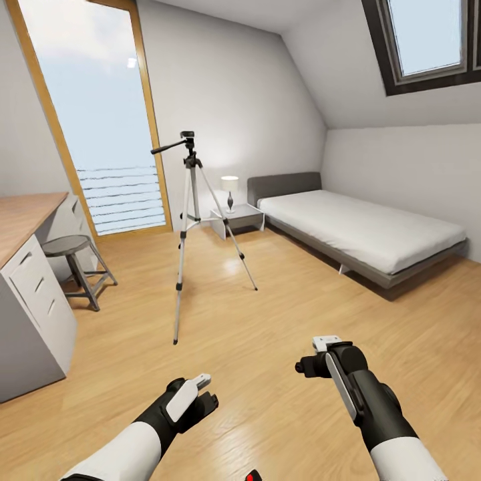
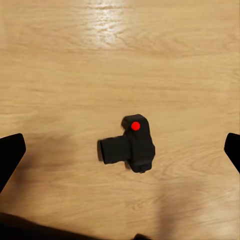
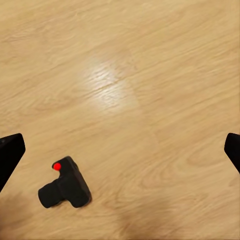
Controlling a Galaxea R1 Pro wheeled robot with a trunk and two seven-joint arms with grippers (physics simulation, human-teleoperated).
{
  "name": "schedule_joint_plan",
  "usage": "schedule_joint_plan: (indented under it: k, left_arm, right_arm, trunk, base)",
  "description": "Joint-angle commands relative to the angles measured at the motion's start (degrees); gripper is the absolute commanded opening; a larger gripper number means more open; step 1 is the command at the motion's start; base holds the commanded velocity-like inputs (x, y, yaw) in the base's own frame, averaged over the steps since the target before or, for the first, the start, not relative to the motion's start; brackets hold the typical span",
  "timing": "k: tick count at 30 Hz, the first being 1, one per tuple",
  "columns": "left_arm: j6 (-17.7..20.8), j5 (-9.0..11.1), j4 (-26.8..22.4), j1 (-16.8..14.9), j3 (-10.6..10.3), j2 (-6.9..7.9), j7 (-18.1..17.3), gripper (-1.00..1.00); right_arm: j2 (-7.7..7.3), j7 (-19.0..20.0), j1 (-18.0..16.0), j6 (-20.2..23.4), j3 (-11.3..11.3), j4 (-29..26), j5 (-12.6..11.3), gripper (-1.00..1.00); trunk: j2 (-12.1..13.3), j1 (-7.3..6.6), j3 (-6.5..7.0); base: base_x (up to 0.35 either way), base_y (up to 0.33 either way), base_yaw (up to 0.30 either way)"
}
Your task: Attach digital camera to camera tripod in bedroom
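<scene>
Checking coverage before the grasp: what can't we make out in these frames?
- Camera: in the head view, just a red speck cut by the bottom edge.
- Tripod head: too small to tell the mount plate's state.
- Left gripper and right gripper: fingers cut by the wrist views' edges, tips only; wide apart.
- Stool: partly behind the desk.

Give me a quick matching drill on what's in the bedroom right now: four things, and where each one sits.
Things:
1. digital camera
2. camera tripod
3. stool
4. lamp

Places:
A. on the nightstand beside the bed
B. standing in the middle of the room, in front of the tall window
C. lying on the wood floor below the left gripper
D. next to the desk

Pairs: 1-C, 2-B, 3-D, 4-A
</scene>
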Motion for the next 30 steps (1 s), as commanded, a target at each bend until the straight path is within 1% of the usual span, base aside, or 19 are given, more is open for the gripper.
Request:
schedule_joint_plan:
  k: [1,6,13,27,30]
  left_arm:
    - [0.11,0.60,-0.12,-0.02,-0.48,0.05,0.51,1.00]
    - [0.41,0.60,-0.12,-0.02,-0.48,0.05,0.11,1.00]
    - [0.59,0.60,-0.12,-0.01,-0.48,0.04,-0.23,1.00]
    - [0.17,0.60,-0.12,-0.04,-0.41,0.05,-0.63,1.00]
    - [0.01,0.57,-0.08,0.22,-0.34,0.10,-0.92,1.00]
  right_arm:
    - [-0.05,0.12,-0.04,0.23,0.09,-0.04,0.00,1.00]
    - [0.07,0.14,-0.47,0.23,-0.27,3.14,-0.08,1.00]
    - [0.45,0.12,-0.69,0.23,-0.16,5.53,-0.08,1.00]
    - [0.56,0.12,-0.60,0.23,0.01,5.62,-0.15,1.00]
    - [0.52,0.12,-0.46,0.23,0.32,5.51,0.01,1.00]
  trunk:
    - [-0.44,0.22,-0.24]
    - [-2.45,1.32,-1.14]
    - [-5.26,2.85,-2.40]
    - [-10.87,5.93,-4.91]
    - [-10.87,5.93,-4.91]
  base:
    - [0.000,0.000,0.000]
    - [0.000,0.000,0.000]
    - [0.000,0.000,0.000]
    - [0.000,0.000,-0.001]
    - [0.000,0.000,-0.129]
